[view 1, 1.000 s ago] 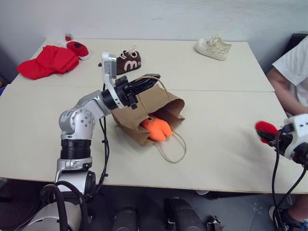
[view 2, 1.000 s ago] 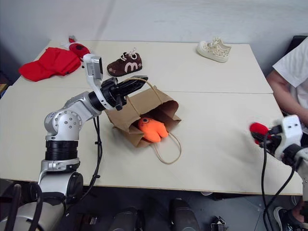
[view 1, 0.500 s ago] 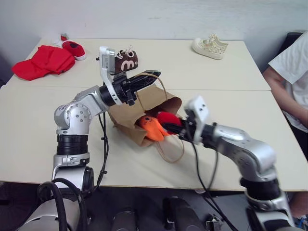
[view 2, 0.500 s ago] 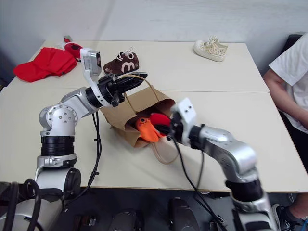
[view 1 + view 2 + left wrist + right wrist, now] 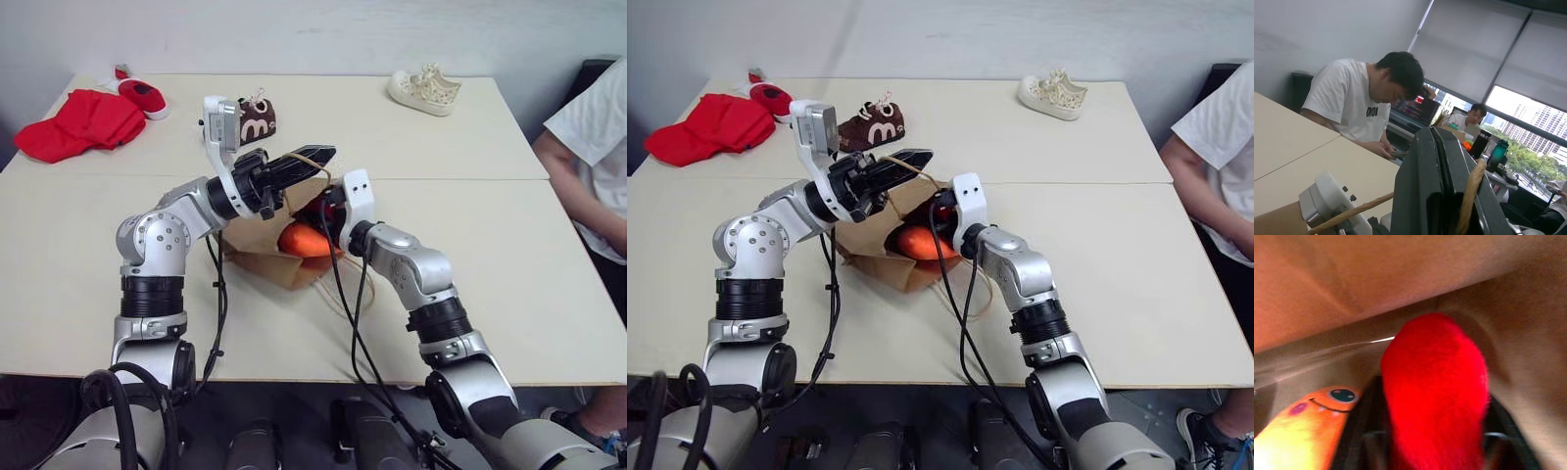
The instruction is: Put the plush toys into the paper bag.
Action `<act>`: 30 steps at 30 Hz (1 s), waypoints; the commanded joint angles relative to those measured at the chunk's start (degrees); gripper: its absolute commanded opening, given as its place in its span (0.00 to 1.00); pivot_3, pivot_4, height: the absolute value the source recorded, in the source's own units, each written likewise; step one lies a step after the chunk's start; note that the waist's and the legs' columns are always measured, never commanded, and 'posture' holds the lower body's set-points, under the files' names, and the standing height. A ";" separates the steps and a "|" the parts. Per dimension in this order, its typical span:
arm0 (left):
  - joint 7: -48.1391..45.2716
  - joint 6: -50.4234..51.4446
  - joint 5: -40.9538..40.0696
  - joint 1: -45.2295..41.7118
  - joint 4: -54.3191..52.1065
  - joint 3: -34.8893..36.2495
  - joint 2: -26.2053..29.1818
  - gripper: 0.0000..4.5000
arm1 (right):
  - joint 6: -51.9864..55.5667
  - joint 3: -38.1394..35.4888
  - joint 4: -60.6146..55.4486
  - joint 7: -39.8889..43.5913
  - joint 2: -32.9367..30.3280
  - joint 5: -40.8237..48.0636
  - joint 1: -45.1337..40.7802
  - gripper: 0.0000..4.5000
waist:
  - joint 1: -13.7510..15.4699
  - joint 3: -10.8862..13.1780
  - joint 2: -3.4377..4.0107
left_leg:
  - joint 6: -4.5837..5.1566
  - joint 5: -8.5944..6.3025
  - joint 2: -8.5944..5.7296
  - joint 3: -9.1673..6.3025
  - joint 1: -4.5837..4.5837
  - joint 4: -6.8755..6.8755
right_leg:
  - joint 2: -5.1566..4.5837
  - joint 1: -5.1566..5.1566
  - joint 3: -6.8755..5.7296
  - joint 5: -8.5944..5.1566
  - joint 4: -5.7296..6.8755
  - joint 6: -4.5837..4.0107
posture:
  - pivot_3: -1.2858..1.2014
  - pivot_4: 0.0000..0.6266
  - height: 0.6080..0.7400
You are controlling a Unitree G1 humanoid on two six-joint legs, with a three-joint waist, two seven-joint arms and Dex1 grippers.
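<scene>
The brown paper bag lies on its side on the table with its mouth raised. My left gripper is shut on one twisted loop handle and holds it up. The orange plush toy with its big eye lies just inside the mouth and also appears in the right wrist view. My right gripper reaches into the bag's mouth, just under the left gripper. The red plush toy sits right in front of it, inside the bag, above and beside the orange one.
A brown shoe stands just behind the bag. At the back left lie a red cloth heap and a red shoe. A white shoe is at the back right. A person sits at the table's right side.
My right arm has swung from the table's right edge across to the bag, carrying the red plush toy into its mouth. The left gripper still holds the handle in place.
</scene>
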 commanded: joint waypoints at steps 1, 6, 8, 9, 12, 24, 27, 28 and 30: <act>-0.11 -0.59 -1.57 -0.01 -2.80 1.42 0.48 0.00 | 2.26 -1.15 -5.78 1.90 -0.11 2.04 -0.40 0.68 | -0.12 0.00 0.00 | 0.00 0.00 0.00 0.00 0.00 -0.01 | 0.00 0.00 0.00 0.00 0.00 0.00 | 0.52 0.24 1.00; 0.98 -1.14 -1.62 0.33 -2.99 2.40 0.37 0.00 | 17.05 -4.49 -16.95 4.29 -5.05 9.24 2.61 1.00 | 0.03 0.00 0.00 | 0.00 0.00 0.00 -0.04 -0.04 -0.03 | -0.03 -0.01 -0.03 0.00 -0.03 0.00 | 0.52 0.24 1.00; 1.16 -1.19 -1.61 0.54 -3.12 2.62 0.30 0.00 | 23.14 -5.71 -20.06 5.96 -7.54 12.60 3.24 1.00 | 0.20 0.00 0.00 | 0.00 0.00 -0.01 -0.06 -0.04 -0.02 | -0.05 0.00 -0.04 0.00 -0.03 0.00 | 0.52 0.24 1.00; 1.23 -1.24 -1.56 0.66 -3.16 2.68 0.23 0.00 | 25.59 -5.89 -21.34 7.21 -9.15 13.99 3.46 1.00 | 0.23 0.00 0.00 | 0.00 0.00 -0.01 -0.06 -0.04 -0.02 | -0.05 0.00 -0.04 0.00 -0.02 0.00 | 0.52 0.24 1.00; 1.46 -1.33 -1.44 0.94 -3.38 2.77 -0.10 0.00 | 30.32 -7.86 -23.24 9.21 -12.32 17.57 3.46 1.00 | 0.22 0.00 0.00 | 0.01 -0.01 -0.03 -0.06 -0.04 -0.01 | -0.05 0.00 -0.04 0.00 -0.03 0.00 | 0.52 0.24 1.00; 2.38 -1.24 -2.34 1.61 -4.50 3.67 -0.37 0.00 | 43.40 -21.29 -34.79 16.89 -30.29 32.49 23.68 1.00 | 1.53 0.01 -0.01 | 0.08 -0.04 -0.06 -0.05 -0.07 -0.02 | -0.04 0.02 -0.03 0.01 -0.44 0.03 | 0.52 0.24 1.00; 2.29 -1.40 -2.01 1.79 -4.29 3.08 -0.79 0.00 | 41.87 -19.90 -31.84 14.42 -28.40 30.18 25.57 1.00 | 1.43 0.01 -0.01 | 0.04 -0.02 -0.06 0.01 0.05 -0.02 | 0.02 0.05 0.06 0.02 -0.29 0.02 | 0.52 0.24 1.00; 2.26 -1.39 -1.96 1.78 -4.23 2.89 -0.87 0.00 | 41.77 -19.51 -30.84 13.66 -27.45 29.91 25.48 1.00 | 1.42 0.01 -0.01 | 0.02 -0.01 -0.05 0.00 0.06 -0.02 | 0.04 0.05 0.06 0.02 -0.29 0.01 | 0.52 0.24 1.00; 2.37 -1.41 -1.90 1.57 -4.01 2.77 -0.95 0.00 | 42.06 -18.32 -30.03 13.73 -25.58 30.65 24.71 1.00 | 1.42 0.00 -0.01 | 0.02 -0.01 -0.06 0.03 0.07 -0.02 | 0.04 0.05 0.09 0.03 -0.26 0.00 | 0.52 0.24 1.00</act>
